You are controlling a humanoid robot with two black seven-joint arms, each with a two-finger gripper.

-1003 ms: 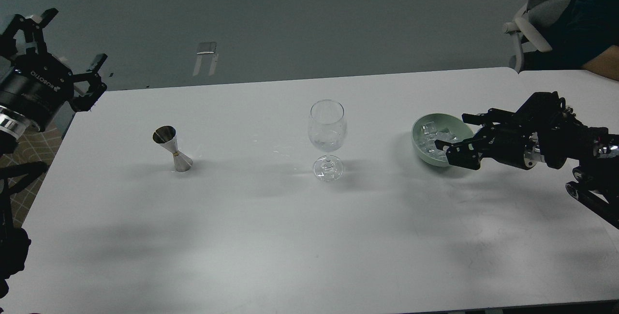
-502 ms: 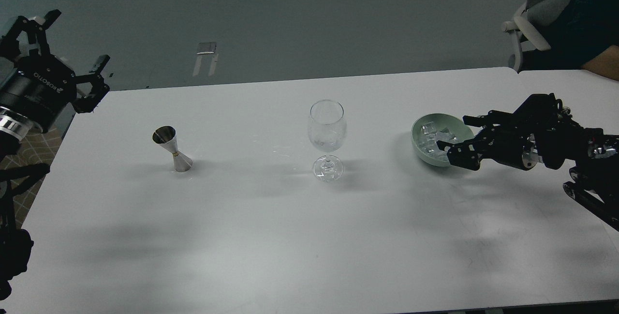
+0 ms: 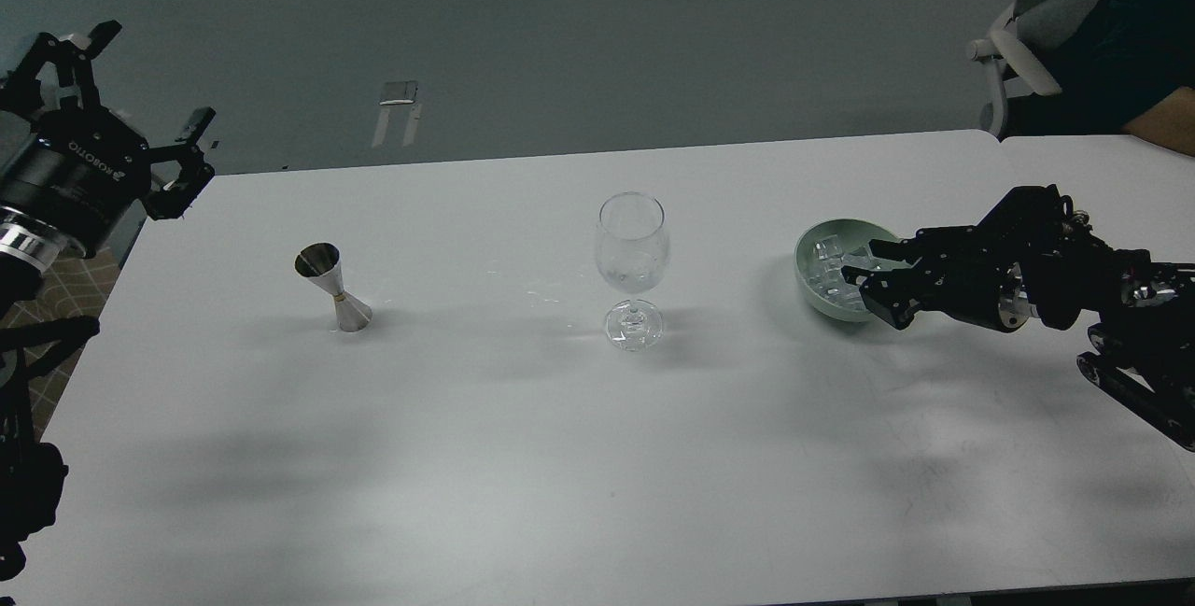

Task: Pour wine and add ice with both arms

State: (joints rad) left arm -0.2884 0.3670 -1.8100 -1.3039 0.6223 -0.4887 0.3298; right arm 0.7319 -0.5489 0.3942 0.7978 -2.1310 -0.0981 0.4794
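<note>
While the wine glass (image 3: 632,256) stands upright at the middle of the white worktop (image 3: 523,457), its bowl looks almost empty: no coloured liquid shows in it, and whether a faint glint low in the bowl is a cube or only reflection cannot be told. Judged from this, both halves of the task are largely still to do.

To the left, well apart from the glass, a steel jigger (image 3: 333,288) stands upright and untouched; what it holds cannot be seen. The left pincer (image 3: 140,120) hangs beyond the far left corner of the worktop, its fingers spread wide and holding nothing, well away from the jigger. The pour therefore appears not yet begun.

On the right, a pale green bowl (image 3: 808,281) stands level on the worktop and carries the ice (image 3: 827,266), a cluster of clear cubes lying inside it. The right pincer (image 3: 866,268) reaches in from the right with its fingers apart at the near right rim, one finger over the bowl's interior. No cube can be seen pinched between them. This looks like the opening of the ice step: a grasp being set up, with lifting, carrying to the glass and dropping all remaining.
</note>
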